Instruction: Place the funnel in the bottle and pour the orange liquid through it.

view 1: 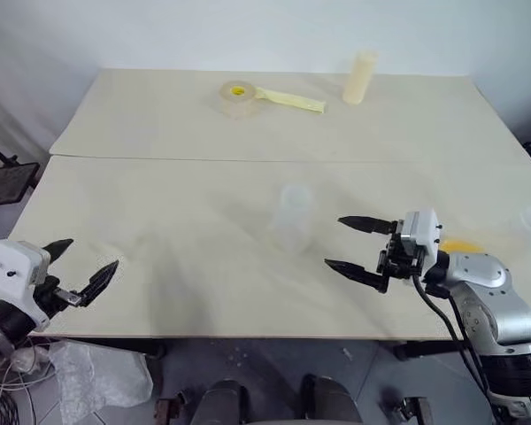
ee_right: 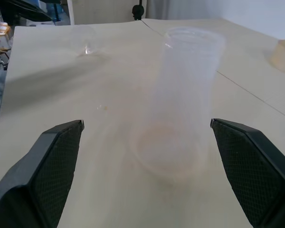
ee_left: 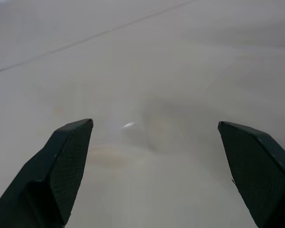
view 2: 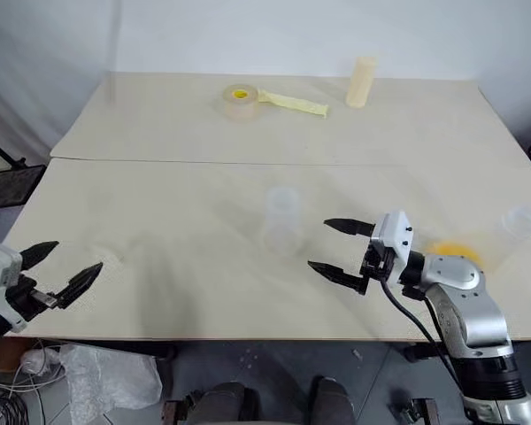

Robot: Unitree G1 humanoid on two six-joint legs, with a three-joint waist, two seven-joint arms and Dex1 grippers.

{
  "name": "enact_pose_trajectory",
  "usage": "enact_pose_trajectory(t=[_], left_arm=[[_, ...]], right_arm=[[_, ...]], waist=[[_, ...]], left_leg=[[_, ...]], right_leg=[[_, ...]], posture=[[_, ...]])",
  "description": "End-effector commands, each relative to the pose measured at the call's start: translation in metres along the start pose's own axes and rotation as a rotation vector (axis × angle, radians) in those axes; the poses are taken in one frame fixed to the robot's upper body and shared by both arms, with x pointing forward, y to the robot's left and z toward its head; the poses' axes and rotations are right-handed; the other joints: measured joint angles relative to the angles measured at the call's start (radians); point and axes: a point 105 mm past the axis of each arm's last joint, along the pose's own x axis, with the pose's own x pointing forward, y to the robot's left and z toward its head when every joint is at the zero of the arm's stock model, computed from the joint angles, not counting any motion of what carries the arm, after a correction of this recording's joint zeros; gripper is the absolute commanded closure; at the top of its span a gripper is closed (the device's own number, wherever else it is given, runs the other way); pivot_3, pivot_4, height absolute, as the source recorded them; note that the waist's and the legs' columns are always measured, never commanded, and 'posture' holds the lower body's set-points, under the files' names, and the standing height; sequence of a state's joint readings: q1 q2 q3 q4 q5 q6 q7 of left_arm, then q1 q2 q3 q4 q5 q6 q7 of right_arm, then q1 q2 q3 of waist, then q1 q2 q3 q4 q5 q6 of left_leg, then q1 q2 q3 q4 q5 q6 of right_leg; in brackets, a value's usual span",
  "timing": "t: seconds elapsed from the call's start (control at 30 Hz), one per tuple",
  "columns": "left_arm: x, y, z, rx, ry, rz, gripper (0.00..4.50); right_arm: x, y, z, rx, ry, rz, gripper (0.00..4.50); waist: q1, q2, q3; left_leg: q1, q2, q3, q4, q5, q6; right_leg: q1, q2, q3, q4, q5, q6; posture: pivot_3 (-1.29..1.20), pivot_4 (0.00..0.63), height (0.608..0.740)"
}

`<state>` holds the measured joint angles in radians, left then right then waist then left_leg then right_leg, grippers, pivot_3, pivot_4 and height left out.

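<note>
Now my right claw (view 2: 338, 246) gapes empty facing the bottle (view 2: 280, 221); left claw (view 1: 86, 266) too; I should close gently round its base

The clear colourless flask-like bottle (view 2: 281, 221) stands at the frame's centre on the pale wooden table (view 2: 159, 177). At upper centre lies a roll of yellow tape (view 2: 240, 100), with an opaque cream cylinder (view 2: 361, 81) to its right. At right, the translucent orange liquid (view 2: 454, 251) sits in a clear wide cup (view 2: 522, 223).
</note>
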<state>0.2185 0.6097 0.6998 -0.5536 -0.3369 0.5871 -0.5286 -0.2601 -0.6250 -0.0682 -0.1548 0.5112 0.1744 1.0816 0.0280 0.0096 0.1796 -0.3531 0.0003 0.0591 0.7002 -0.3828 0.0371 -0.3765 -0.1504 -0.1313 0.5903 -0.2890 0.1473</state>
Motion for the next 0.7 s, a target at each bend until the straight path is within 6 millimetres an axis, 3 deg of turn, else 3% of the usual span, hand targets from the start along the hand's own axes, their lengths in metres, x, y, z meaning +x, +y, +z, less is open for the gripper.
enact_pose_trajectory(t=[0.03,0.3,0.53,0.7], left_arm=[[0.01,0.009,0.009,0.079,0.039,0.149,0.01],[0.033,0.015,-0.002,0.14,0.199,0.186,0.01],[0.038,0.017,-0.008,0.143,0.27,0.175,0.01],[0.042,0.017,-0.007,0.136,0.268,0.163,1.3]], right_arm=[[0.004,0.001,0.006,-0.023,-0.015,0.021,0.0],[0.003,0.002,0.006,-0.026,0.0,0.017,0.0],[-0.001,0.003,0.006,-0.028,0.014,-0.004,0.0],[-0.002,0.003,0.005,-0.026,0.017,-0.011,0.0]], waist=[[-0.001,0.0,0.0],[-0.007,-0.001,0.0],[-0.005,0.0,0.0],[-0.006,0.0,0.0]], left_leg=[[0.0,0.0,0.0,0.0,0.0,0.0],[0.0,0.0,0.001,-0.001,-0.001,-0.001],[0.0,0.001,0.001,-0.001,-0.001,-0.001],[0.0,0.001,0.001,-0.001,-0.001,-0.001]], right_leg=[[0.0,0.0,0.0,0.0,0.0,0.0],[-0.001,0.001,0.0,0.0,0.0,0.0],[-0.001,0.001,0.0,0.0,0.0,0.0],[-0.001,0.001,0.0,0.0,0.0,0.0]], posture=[[0.0,0.15,0.74],[0.0,0.15,0.74],[0.0,0.15,0.74],[0.0,0.15,0.74]])
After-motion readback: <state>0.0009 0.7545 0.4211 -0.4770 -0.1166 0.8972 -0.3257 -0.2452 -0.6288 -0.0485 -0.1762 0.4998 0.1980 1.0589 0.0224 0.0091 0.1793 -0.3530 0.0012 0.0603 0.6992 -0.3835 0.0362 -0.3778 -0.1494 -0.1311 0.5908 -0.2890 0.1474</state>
